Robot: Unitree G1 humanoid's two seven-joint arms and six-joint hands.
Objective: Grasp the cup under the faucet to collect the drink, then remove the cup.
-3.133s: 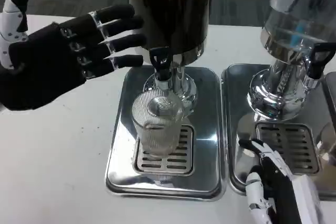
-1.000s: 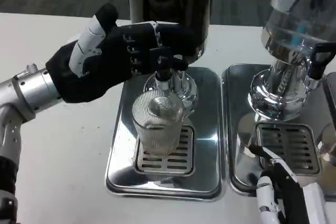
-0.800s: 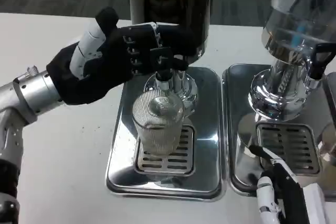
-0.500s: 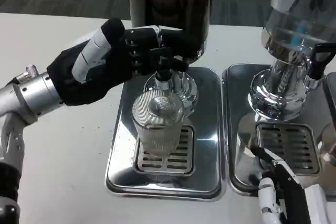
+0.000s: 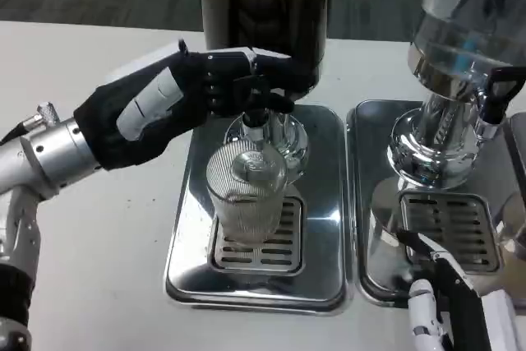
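A ribbed clear glass cup point(image 5: 246, 199) stands on a glossy, mirror-polished metal drip tray point(image 5: 191, 236).

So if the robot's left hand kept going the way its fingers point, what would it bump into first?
The left hand points rightward at the black faucet lever above the ribbed glass cup. Its fingers already look to be at the lever, so it would likely meet that first, though depth is hard to judge.

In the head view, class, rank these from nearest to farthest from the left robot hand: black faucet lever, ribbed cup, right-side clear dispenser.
1. Black faucet lever: at the left robot hand's fingertips.
2. Ribbed cup: just below, on the drip grate.
3. Clear dispenser: far right.
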